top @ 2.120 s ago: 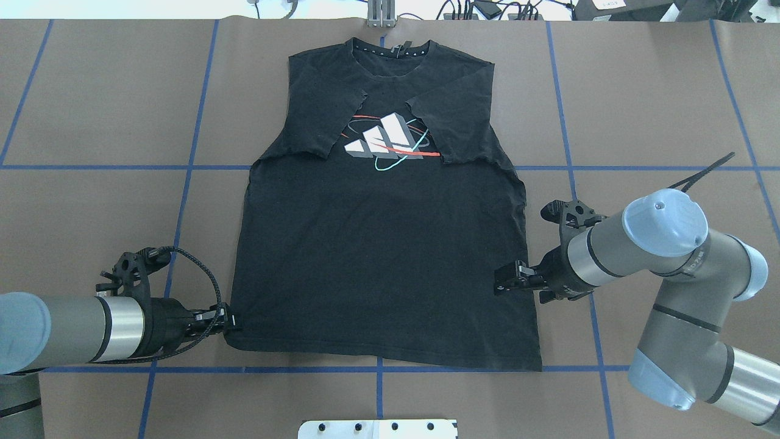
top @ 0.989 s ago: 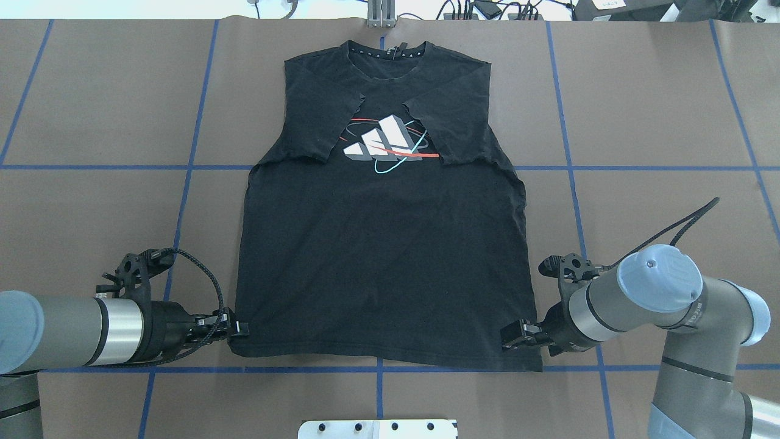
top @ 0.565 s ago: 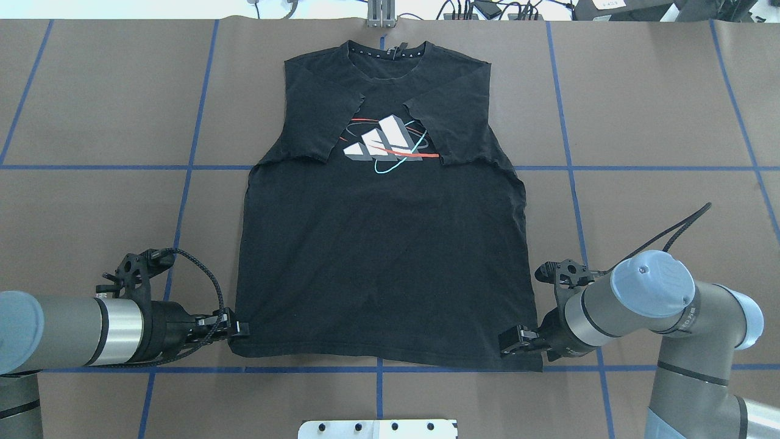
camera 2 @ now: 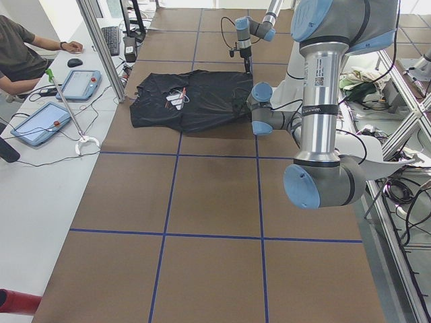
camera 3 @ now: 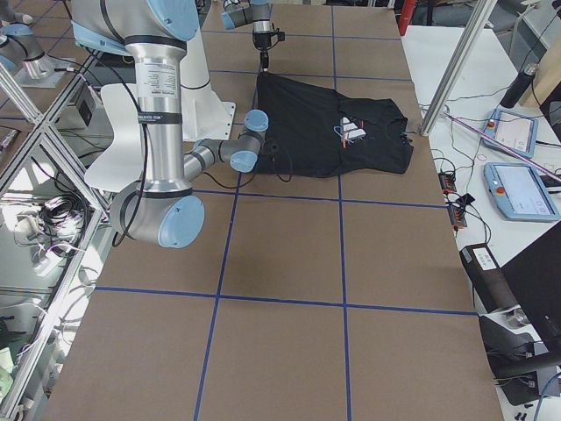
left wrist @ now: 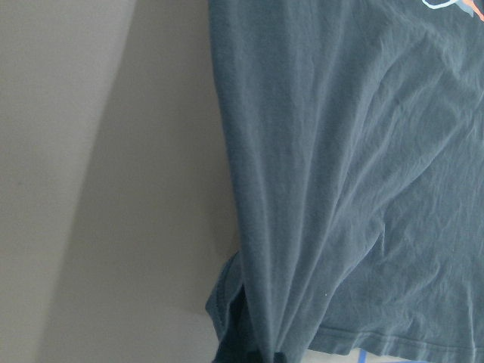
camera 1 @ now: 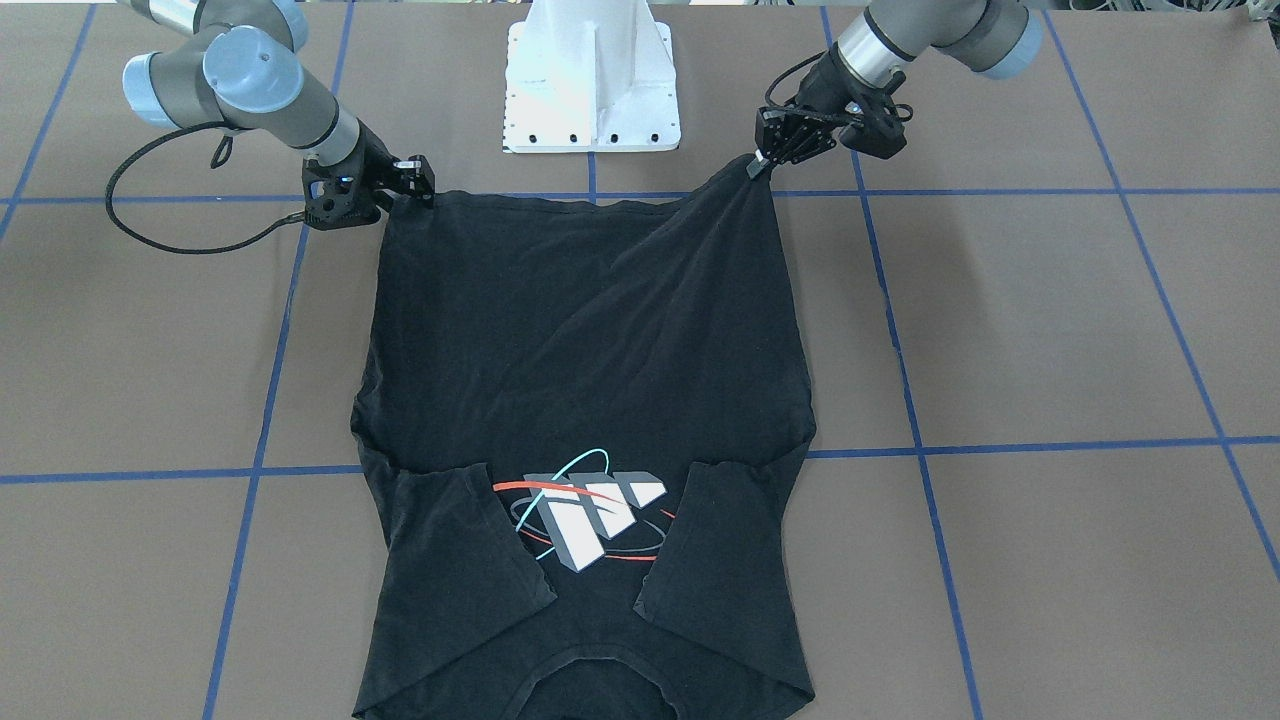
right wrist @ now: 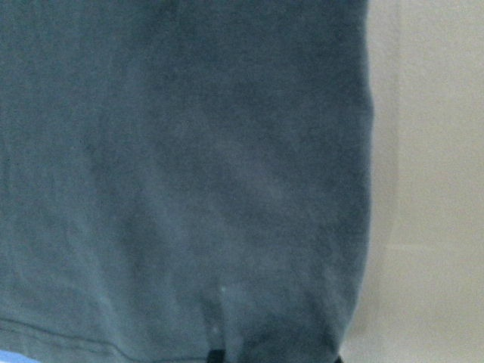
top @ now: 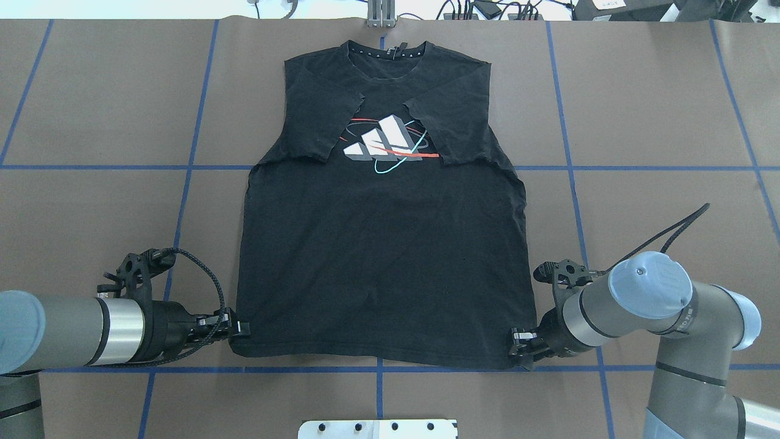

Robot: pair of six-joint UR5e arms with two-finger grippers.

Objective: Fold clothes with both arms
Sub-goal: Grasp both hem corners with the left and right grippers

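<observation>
The clothes are one black T-shirt [top: 384,244] lying flat, sleeves folded in over the grey-white graphic [top: 384,143], collar at the far side. My left gripper [top: 242,330] is shut on the near-left hem corner. In the front-facing view the left gripper [camera 1: 762,163] holds that corner up in a small tent above the T-shirt [camera 1: 580,330]. My right gripper [top: 518,352] sits at the near-right hem corner. The right gripper [camera 1: 420,182] looks open there, and the right wrist view shows T-shirt cloth [right wrist: 189,151] between two dark fingertips [right wrist: 217,355].
Brown paper with blue tape lines covers the table [top: 658,110]. The white pedestal base [camera 1: 592,75] stands just behind the hem. A person sits by tablets at the far edge [camera 2: 27,60]. A black cable loops beside each wrist [top: 207,280].
My right arm has travelled along the shirt's right edge towards the robot and come down at the hem corner. The left gripper edged slightly inward early on, then stayed still.
</observation>
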